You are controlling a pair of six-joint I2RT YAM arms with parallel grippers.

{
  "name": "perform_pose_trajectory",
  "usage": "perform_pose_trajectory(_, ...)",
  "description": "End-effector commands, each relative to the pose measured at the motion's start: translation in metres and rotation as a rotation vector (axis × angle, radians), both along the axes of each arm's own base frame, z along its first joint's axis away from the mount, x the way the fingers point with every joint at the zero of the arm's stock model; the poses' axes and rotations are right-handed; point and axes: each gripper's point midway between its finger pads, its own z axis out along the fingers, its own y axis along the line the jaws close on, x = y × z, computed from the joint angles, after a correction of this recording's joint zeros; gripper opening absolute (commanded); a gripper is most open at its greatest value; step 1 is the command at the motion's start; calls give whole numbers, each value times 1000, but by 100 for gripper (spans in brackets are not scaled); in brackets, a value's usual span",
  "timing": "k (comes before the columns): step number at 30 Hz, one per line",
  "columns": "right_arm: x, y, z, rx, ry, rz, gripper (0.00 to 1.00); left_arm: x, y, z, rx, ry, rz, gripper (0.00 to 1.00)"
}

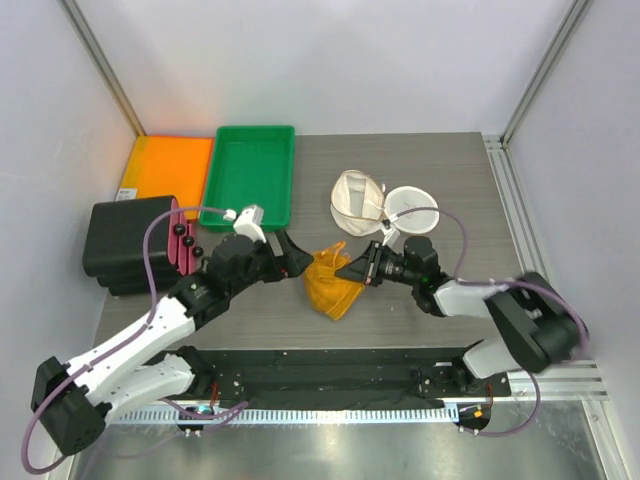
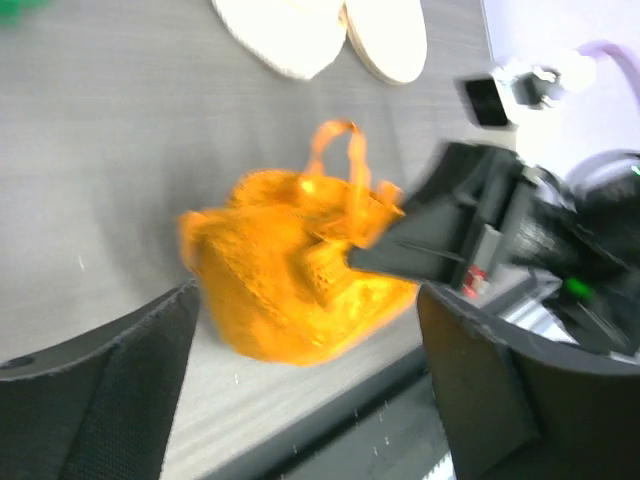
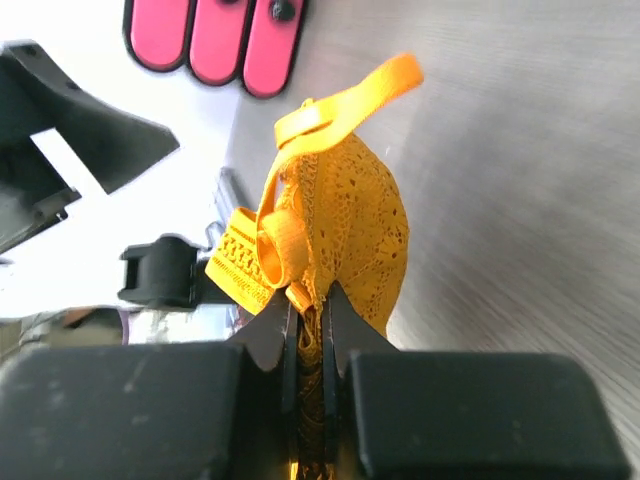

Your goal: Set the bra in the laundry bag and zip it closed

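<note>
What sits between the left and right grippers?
The bra, pinched by the right gripper, open left gripper beside it; top view shows it.

We see bright, soft light from above, with faint shadows on the table (image 1: 460,180). In the left wrist view the bra (image 2: 290,270) looks smeared and fuzzy. The right wrist view glares white at its left.

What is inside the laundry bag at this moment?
Only its own cream mesh shows inside the laundry bag; the bra is outside it, pinched in the right gripper. What lies under its folded edge is covered.
</note>
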Motion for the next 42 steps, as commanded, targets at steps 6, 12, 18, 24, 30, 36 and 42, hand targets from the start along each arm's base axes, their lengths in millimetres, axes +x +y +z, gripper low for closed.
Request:
perform_pose_trajectory(6, 43, -95, 50, -294, -91, -296, 1, 94, -53, 54, 52, -126, -180, 77)
perform_pose_trajectory(12, 85, -144, 81, -334, -91, -460, 1, 183, -70, 45, 79, -166, -157, 82)
perform_pose_trajectory(18, 132, -157, 118, -322, -168, -527, 1, 258, -85, 12, 30, -129, -249, 66)
perform_pose_trajectory(24, 168, -164, 147, -329, -258, -582, 1, 281, -83, -25, 90, -72, -247, 61)
perform_pose_trajectory(30, 201, -157, 154, -252, -298, -600, 1, 281, -91, -54, 52, -2, -294, 52)
perform_pose_trajectory(36, 227, -146, 150, -204, -300, -586, 1, 278, -93, -78, 52, 65, -320, 47)
perform_pose_trajectory(42, 242, -136, 129, -224, -248, -580, 1, 277, -102, -78, 12, 76, -358, 22)
